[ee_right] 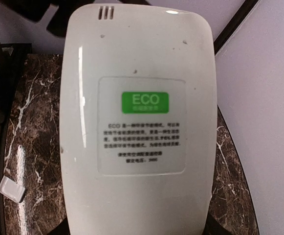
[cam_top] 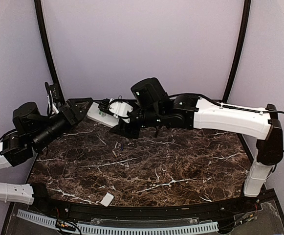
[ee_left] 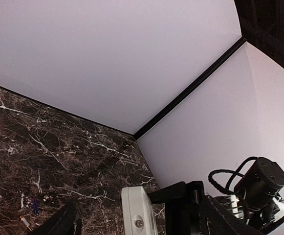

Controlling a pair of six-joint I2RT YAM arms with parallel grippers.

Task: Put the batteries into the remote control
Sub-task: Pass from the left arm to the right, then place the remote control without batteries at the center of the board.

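Note:
The remote control (cam_top: pixel 99 115) is held off the table at the back left, between both grippers. In the right wrist view its white back (ee_right: pixel 137 122) with a green ECO label fills the frame. My right gripper (ee_right: pixel 137 231) is shut on its lower end. The remote's tip (ee_left: pixel 138 215) sits between the spread jaws of my left gripper (ee_left: pixel 117 226), clear of both fingers. The batteries lie on the marble: a dark bluish one (ee_left: pixel 35 205) and a pale one (ee_left: pixel 24 221). No battery compartment shows.
A small white cover plate (cam_top: pixel 107 198) lies near the table's front edge and also shows in the right wrist view (ee_right: pixel 10 189). The dark marble table (cam_top: pixel 171 171) ends at pale walls with a black corner post (ee_left: pixel 190 88). A perforated white strip (cam_top: pixel 132 228) runs along the near edge.

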